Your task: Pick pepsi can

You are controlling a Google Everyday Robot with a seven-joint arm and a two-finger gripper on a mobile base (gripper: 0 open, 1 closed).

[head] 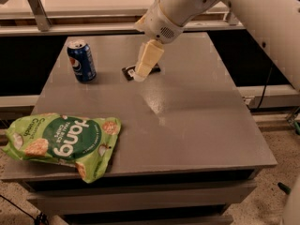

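Observation:
The pepsi can [81, 61] stands upright at the far left of the grey table [197, 125]. It is blue with a silver top and a round logo. My gripper [140, 75] hangs from the white arm above the middle of the table's far half, to the right of the can and apart from it. It sits over a flat black wrapped bar [129, 72], which it partly hides. Nothing is held in it.
A green chips bag [61, 140] lies at the table's front left corner, overhanging the edge. A railing and counter run behind the table. The floor shows at the right.

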